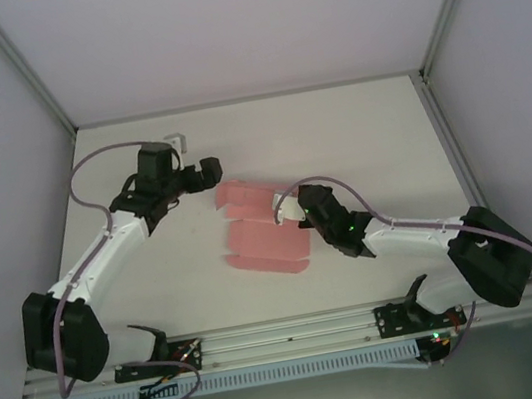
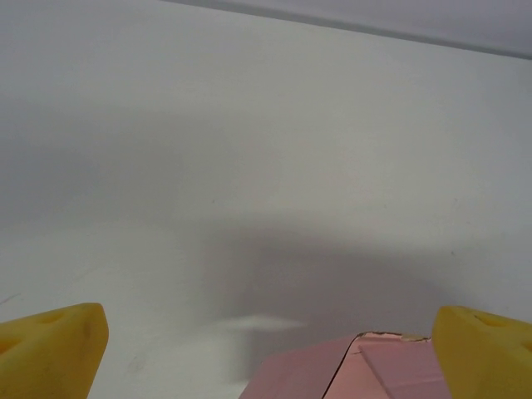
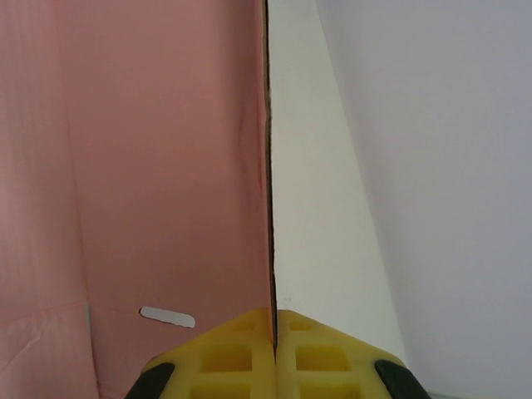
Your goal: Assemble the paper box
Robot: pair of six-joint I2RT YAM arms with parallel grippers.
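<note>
The pink paper box [image 1: 255, 226] lies as a partly folded die-cut sheet in the middle of the white table, its far part raised. My right gripper [image 1: 298, 211] is shut on the sheet's right edge; in the right wrist view the yellow fingers [image 3: 241, 353] pinch the thin edge of the pink card [image 3: 158, 166], which has a small slot. My left gripper [image 1: 209, 172] hangs open just beyond the sheet's far left corner. In the left wrist view its yellow fingertips [image 2: 50, 349] stand wide apart with a pink corner [image 2: 357, 370] low between them, untouched.
A small white bracket [image 1: 175, 139] sits on my left arm's wrist. Grey walls close in the table [image 1: 357, 134] on the left, right and rear. A metal rail [image 1: 288, 338] runs along the near edge by the arm bases.
</note>
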